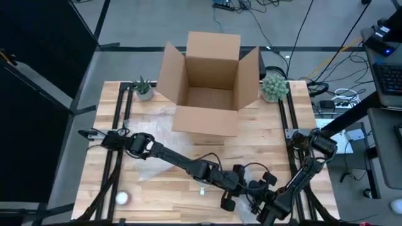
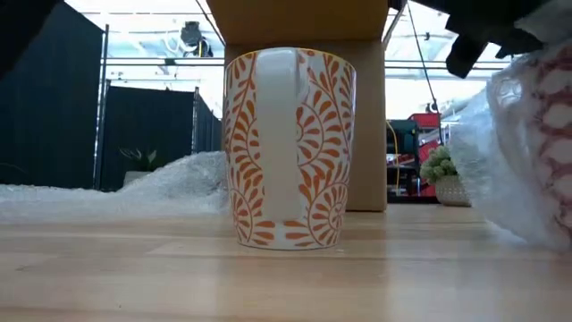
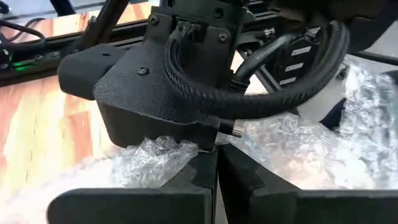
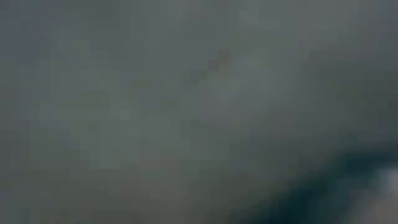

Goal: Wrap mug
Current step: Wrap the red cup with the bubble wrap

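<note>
A white mug (image 2: pixel 290 148) with an orange leaf pattern stands upright on the table in the low view, handle toward the camera, and no gripper touches it. To its right, crumpled bubble wrap (image 2: pixel 500 161) surrounds something with a red pattern (image 2: pixel 547 98). Both arms meet over this bundle at the table's near right part. My left gripper (image 3: pixel 217 177) (image 1: pixel 251 185) is shut on the wrap. My right gripper (image 1: pixel 248 201) sits directly in front of it, with its dark body (image 3: pixel 161 81) filling the left wrist view. The right wrist view is covered and shows only grey. My left gripper pinches the bubble wrap (image 3: pixel 180 155) between its two fingers. The wrap bunches out on both sides of the fingertips. I cannot tell whether it holds one layer or several, or an edge or a fold.
An open cardboard box (image 1: pixel 207 81) stands at the far middle of the table. A small potted plant stands on each side of it (image 1: pixel 143 88) (image 1: pixel 273 85). Loose bubble wrap (image 1: pixel 147 125) lies on the left half. A small white round thing (image 1: pixel 122 198) sits near the front left corner.
</note>
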Action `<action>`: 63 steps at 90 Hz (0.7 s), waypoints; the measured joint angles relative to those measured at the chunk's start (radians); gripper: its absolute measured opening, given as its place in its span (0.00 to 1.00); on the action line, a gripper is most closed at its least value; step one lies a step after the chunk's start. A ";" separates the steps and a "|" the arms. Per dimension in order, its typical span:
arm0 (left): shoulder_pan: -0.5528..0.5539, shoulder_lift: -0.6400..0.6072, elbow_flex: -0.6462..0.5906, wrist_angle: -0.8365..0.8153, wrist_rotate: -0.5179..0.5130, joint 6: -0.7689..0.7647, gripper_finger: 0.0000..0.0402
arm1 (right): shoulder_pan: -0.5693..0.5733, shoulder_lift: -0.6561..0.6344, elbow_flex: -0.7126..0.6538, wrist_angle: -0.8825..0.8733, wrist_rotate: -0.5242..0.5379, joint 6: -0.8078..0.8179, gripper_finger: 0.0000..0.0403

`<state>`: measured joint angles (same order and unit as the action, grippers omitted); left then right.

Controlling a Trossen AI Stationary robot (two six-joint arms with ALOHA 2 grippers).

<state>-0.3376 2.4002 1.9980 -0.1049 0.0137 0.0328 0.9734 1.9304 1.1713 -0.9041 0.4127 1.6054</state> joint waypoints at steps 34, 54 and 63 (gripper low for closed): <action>0.028 0.017 -0.009 0.040 0.000 0.000 0.00 | 0.078 -0.276 0.049 -0.070 -0.124 -0.032 0.32; 0.029 0.017 -0.010 0.039 0.000 0.002 0.00 | 0.067 -0.396 0.052 -0.167 0.133 0.034 0.32; 0.029 0.017 -0.010 0.039 0.000 0.002 0.00 | 0.019 -0.388 0.037 -0.196 0.176 0.036 0.32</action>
<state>-0.3088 2.4172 1.9884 -0.0664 0.0141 0.0345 0.9928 1.5420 1.2079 -1.1001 0.5888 1.6417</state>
